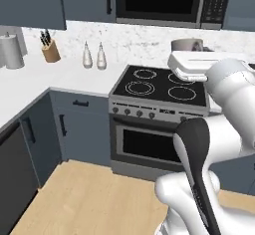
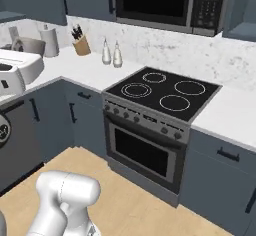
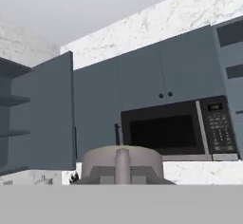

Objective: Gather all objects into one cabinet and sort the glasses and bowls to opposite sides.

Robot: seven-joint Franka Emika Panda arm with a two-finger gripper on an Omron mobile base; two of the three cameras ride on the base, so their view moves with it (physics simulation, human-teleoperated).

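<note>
Progress check: it's looking early. The gripper [image 1: 188,54] is holding the grey-taupe mug [image 3: 122,163] up in the air, jaws apparently clamping it, though the mug is hiding the fingertips. The open slate-blue cabinet [image 3: 45,114] is waiting ahead, so I'm guessing most of the sorting is still pending.

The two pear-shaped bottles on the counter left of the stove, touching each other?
Apart. In the right base view a thin strip of backsplash shows between the left bottle and the right bottle; the left base view shows the same gap.
</note>
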